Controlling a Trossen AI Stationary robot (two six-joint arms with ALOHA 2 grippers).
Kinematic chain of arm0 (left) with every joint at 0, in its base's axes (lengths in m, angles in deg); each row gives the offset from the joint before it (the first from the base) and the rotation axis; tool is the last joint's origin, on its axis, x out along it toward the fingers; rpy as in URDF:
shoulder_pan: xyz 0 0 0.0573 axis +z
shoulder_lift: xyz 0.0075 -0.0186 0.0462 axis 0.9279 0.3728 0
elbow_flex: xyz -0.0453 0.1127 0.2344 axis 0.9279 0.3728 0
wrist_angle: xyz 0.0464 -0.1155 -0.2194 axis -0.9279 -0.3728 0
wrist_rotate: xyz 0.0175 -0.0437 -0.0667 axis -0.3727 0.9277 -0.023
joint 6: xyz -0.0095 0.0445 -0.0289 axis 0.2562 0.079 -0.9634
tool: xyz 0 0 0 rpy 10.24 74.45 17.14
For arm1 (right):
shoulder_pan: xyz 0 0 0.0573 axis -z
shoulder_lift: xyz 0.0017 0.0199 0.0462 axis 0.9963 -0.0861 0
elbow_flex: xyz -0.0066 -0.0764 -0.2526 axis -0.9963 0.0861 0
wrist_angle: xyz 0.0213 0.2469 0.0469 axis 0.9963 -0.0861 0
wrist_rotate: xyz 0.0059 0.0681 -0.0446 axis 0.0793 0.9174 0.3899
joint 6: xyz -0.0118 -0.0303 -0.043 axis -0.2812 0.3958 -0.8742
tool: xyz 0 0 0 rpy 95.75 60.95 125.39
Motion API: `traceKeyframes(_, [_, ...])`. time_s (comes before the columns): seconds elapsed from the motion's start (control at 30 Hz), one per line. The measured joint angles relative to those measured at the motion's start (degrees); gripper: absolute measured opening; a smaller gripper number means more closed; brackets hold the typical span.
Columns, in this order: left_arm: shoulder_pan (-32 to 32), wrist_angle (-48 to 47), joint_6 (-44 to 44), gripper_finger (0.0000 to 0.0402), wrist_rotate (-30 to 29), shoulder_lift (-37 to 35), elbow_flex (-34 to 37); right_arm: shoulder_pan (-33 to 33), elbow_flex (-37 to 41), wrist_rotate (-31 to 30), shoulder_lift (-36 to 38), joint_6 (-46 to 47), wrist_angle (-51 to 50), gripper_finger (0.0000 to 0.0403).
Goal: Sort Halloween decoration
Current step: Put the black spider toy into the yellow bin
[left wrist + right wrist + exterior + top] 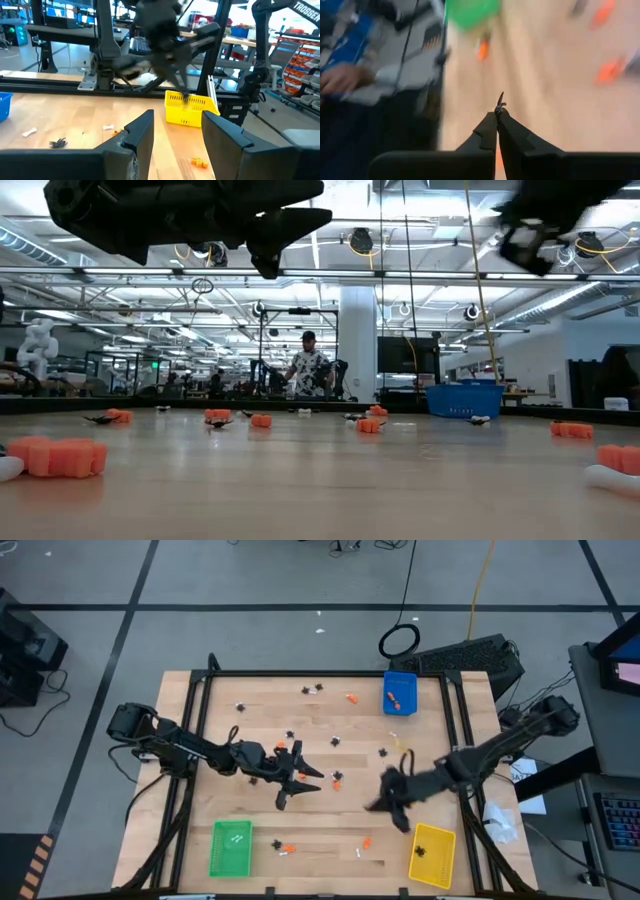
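Near the table's [330, 840] front edge sit a green tray [231, 847] on the left and a yellow tray [434, 854] on the right. Mid-table, the left tool [300, 783] hangs released, while the right tool [390, 802] is clenched on a tiny black spider [499, 103]. Orange, black and white trinkets [351, 698] lie scattered. A blue tray [400, 692] sits at the back edge.

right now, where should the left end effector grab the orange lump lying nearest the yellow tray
Grip the orange lump across its narrow width, from straight above: it lies low and alone on the table, leaving its sides free.
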Motion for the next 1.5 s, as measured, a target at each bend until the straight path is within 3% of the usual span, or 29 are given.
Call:
traceKeyframes(0.3, [-0.02,-0.16,-0.2,0.016,-0.06,0.0,0.0,-18.3,-10.88,0.67,-1.48,30.18,-27.06,0.0])
traceKeyframes(0.5, [-0.02,-0.29,-0.5,0.016,-0.09,0.0,0.0,-22.01,-11.6,4.03,-6.7,44.87,-39.87,0.0])
traceKeyframes(0.77, [-0.02,-0.33,-0.63,0.016,-0.13,0.0,0.0,-20.08,-11.6,6.12,-13.32,46.97,-42.04,0.0])
traceKeyframes(1.23, [-0.02,-0.35,-0.64,0.016,-0.37,0.0,0.0,-16.33,-11.6,5.88,-16.71,35.21,-36.99,0.0])
traceKeyframes(1.5, [-0.02,-0.82,-0.66,0.016,-0.39,0.0,0.0,-16.84,-11.6,10.88,-18.14,42.0,-39.04,0.0])
